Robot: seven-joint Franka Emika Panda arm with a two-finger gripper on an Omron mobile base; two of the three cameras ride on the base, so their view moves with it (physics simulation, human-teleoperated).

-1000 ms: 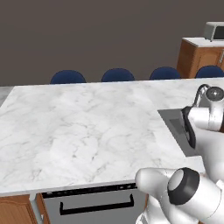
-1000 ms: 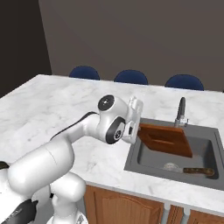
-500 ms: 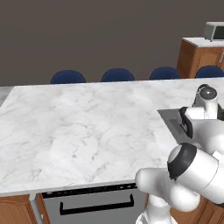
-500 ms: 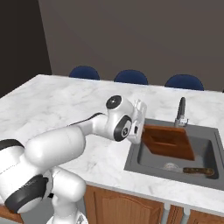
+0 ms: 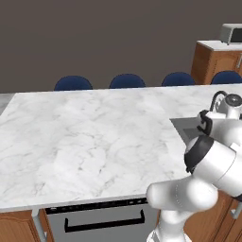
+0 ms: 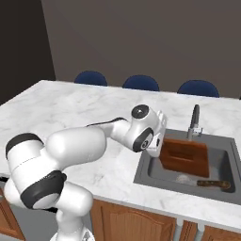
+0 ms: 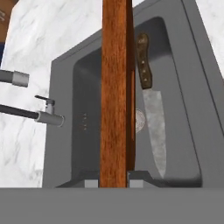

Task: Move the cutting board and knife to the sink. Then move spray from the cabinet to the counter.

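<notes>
Gripper [image 7: 113, 183] clamps the cutting board [image 7: 114, 92] edge-on between its jaws, over the sink [image 7: 192, 74]. Knife [image 7: 151, 109] lies beyond the jaws, beside the board. Best to lower the board clear of the blade, then release.

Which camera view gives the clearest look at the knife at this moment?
The hand view: the knife lies flat on the sink floor, handle and whole blade showing beside the cutting board. The right base view shows mostly its handle, small, near the sink's front wall. In the left base view the arm covers the basin.
</notes>
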